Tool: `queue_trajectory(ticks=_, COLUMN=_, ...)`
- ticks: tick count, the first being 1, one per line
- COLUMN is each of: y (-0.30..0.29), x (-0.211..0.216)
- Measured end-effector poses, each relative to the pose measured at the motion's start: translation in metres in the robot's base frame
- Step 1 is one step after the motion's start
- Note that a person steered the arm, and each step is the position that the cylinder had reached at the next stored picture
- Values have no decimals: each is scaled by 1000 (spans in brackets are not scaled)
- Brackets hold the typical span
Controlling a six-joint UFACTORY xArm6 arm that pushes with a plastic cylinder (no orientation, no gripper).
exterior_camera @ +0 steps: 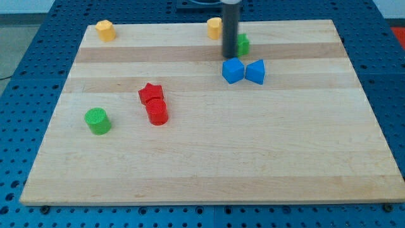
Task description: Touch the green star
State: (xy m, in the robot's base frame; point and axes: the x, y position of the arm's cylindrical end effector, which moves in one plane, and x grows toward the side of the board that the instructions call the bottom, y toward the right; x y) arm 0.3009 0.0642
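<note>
The dark rod's tip (229, 55) has no jaws and holds nothing. It sits right at the small green plastic star (243, 44), at its nine o'clock, seemingly touching. The job looks nearly done.

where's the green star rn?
The green star sits near the view's top, right of centre, mostly hidden behind my tip, just above the two blue blocks.

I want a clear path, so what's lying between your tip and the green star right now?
Nothing: in the camera view my tip stands right against the green star, which peeks out on the rod's right side. No block sits between them.
</note>
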Motion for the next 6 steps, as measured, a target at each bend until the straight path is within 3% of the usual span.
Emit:
queue_trajectory(ticks=1, y=51, x=-9)
queue_trajectory(ticks=2, y=64, x=-15)
queue_trajectory(ticks=3, y=16, x=2)
queue_trajectory(ticks=4, y=-40, x=-13)
queue_trajectory(ticks=5, y=-26, x=-45)
queue_trajectory(ticks=6, y=-15, x=-25)
